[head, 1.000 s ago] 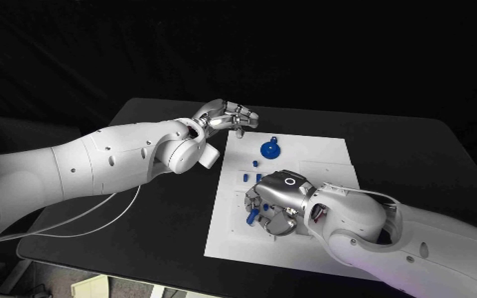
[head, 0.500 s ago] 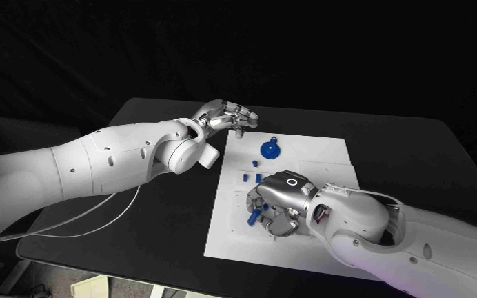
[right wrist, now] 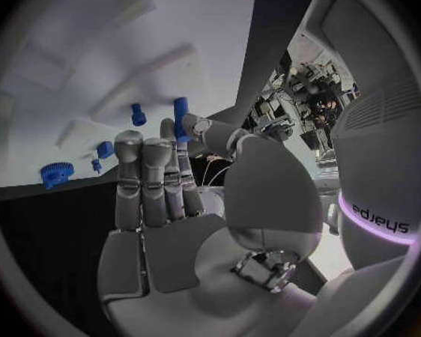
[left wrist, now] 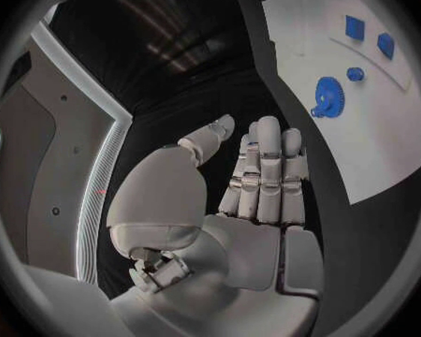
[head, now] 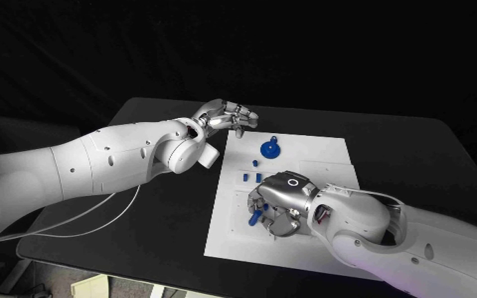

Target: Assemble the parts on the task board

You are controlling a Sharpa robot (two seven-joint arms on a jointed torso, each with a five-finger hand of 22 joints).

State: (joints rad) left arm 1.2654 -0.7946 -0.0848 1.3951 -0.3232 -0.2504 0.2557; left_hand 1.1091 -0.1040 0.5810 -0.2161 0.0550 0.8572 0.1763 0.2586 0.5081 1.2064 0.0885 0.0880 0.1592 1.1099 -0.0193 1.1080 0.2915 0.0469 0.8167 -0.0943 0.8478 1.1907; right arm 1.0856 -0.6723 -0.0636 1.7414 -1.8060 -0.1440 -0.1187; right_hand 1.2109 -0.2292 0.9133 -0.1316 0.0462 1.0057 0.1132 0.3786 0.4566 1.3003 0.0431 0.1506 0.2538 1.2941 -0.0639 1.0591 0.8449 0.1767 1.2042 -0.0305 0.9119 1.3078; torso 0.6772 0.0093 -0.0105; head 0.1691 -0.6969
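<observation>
The white task board (head: 323, 154) lies in the middle of the black table. My right hand (head: 279, 205) hovers low over the board's near left part and pinches a blue peg (head: 256, 214) between thumb and a finger; the right wrist view has the peg (right wrist: 180, 118) at the fingertips (right wrist: 168, 131). A blue gear (head: 269, 150) sits on the board's far part, with small blue pieces (head: 258, 176) between it and my right hand. My left hand (head: 227, 115) hangs by the board's far left corner, fingers (left wrist: 267, 161) partly curled and holding nothing.
In the left wrist view the gear (left wrist: 327, 97) and two blue blocks (left wrist: 355, 27) lie on the board past the fingers. Another short blue peg (right wrist: 138, 114) stands on the board near my right fingertips. Black table (head: 159, 201) surrounds the board.
My right hand has edged very slightly to the right with the peg. The left arm has not moved.
</observation>
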